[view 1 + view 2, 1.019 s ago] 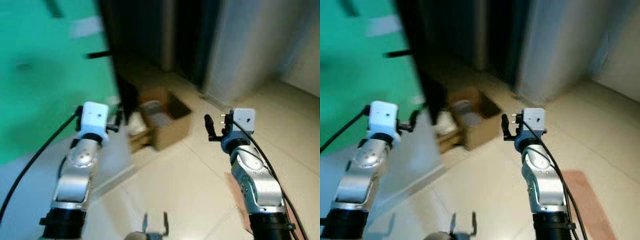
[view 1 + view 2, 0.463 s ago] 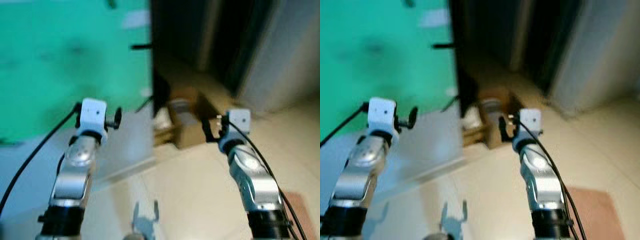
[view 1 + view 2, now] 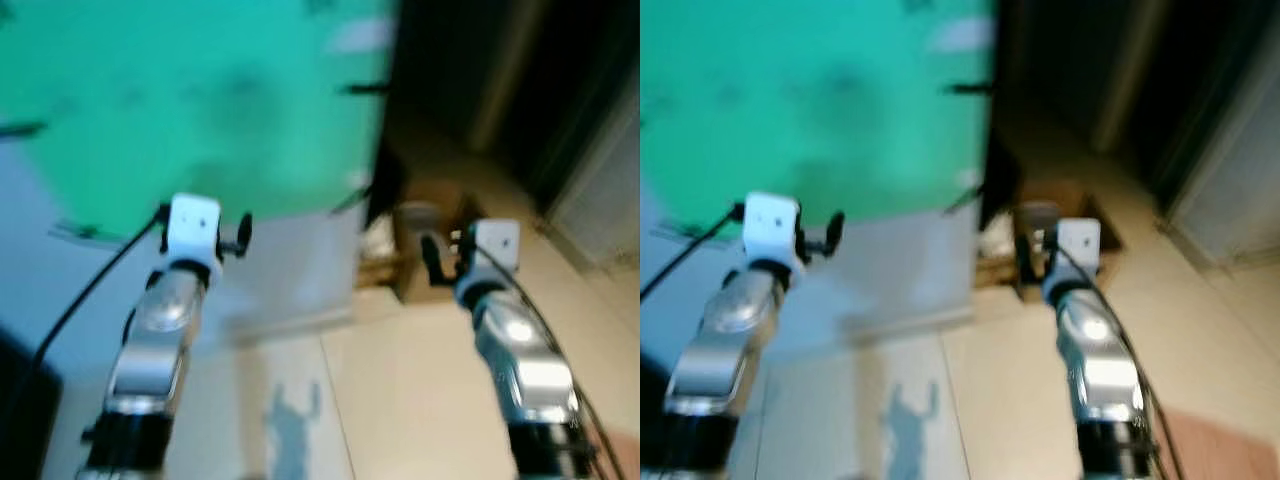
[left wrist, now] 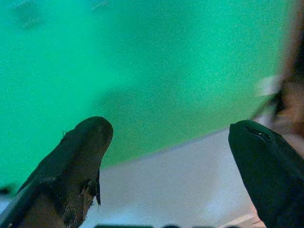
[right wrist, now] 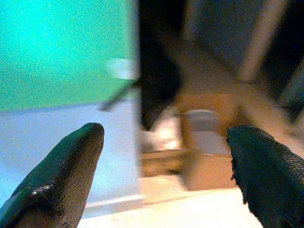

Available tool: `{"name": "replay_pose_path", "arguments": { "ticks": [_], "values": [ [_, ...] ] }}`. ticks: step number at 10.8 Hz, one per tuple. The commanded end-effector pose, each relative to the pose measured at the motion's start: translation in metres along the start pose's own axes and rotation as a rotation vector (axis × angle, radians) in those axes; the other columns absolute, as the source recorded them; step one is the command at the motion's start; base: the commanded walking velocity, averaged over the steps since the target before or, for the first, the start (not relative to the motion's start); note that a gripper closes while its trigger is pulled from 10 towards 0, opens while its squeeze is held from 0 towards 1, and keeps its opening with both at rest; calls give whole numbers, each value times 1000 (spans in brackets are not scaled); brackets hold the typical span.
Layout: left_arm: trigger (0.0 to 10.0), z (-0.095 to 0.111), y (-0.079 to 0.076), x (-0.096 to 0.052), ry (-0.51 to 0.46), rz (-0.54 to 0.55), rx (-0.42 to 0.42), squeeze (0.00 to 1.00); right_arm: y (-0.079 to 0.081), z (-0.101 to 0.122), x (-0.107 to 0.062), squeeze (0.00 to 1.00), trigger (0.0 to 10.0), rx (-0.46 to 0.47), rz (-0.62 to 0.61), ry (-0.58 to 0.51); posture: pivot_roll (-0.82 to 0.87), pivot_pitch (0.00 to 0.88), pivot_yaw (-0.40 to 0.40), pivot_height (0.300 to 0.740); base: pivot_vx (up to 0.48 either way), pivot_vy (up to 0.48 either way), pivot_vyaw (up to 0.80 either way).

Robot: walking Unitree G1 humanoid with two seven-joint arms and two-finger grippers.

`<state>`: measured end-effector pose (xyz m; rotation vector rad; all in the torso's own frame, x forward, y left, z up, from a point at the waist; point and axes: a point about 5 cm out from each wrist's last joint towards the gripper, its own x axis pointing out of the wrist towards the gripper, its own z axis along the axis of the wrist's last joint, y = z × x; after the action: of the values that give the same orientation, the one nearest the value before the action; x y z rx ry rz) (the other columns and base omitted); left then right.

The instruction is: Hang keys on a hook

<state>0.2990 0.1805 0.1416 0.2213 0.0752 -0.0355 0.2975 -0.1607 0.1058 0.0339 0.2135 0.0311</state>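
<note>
Everything is blurred by motion. A green wall panel (image 3: 200,100) above a grey lower wall (image 3: 290,270) stands ahead. Thin dark strips show on it, one near its right edge (image 3: 365,88) and one at the far left (image 3: 20,128); I cannot tell if they are hooks. My left gripper (image 3: 240,233) is raised in front of the grey strip, open with nothing between its fingers (image 4: 85,142). My right gripper (image 3: 433,258) is raised at the same height before a cardboard box, also open and holding nothing, fingers (image 5: 80,142) wide apart.
An open cardboard box (image 3: 430,225) with items inside sits on the tiled floor (image 3: 400,400) by the wall's corner. A dark doorway (image 3: 500,80) lies behind it. A reddish mat (image 3: 1210,440) is at the lower right, a dark object (image 3: 20,400) at the lower left.
The camera has swung left: the green wall has spread across the view and the box and doorway have slid right. Both arms hold the same raised pose.
</note>
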Motion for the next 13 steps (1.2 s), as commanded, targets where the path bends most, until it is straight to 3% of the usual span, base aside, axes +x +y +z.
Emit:
{"name": "replay_pose_path", "arguments": {
  "ticks": [1,13],
  "values": [
    [10000,2,0,1,0,2,-1,0,1,4,1,1000,10000,0,9,-18,-51,0,24,740,307,0,800],
    [10000,7,0,1,-2,-15,8,0,4,7,5,1000,10000,-2,4,-31,-43,0,37,740,314,0,800]
  ]
}}
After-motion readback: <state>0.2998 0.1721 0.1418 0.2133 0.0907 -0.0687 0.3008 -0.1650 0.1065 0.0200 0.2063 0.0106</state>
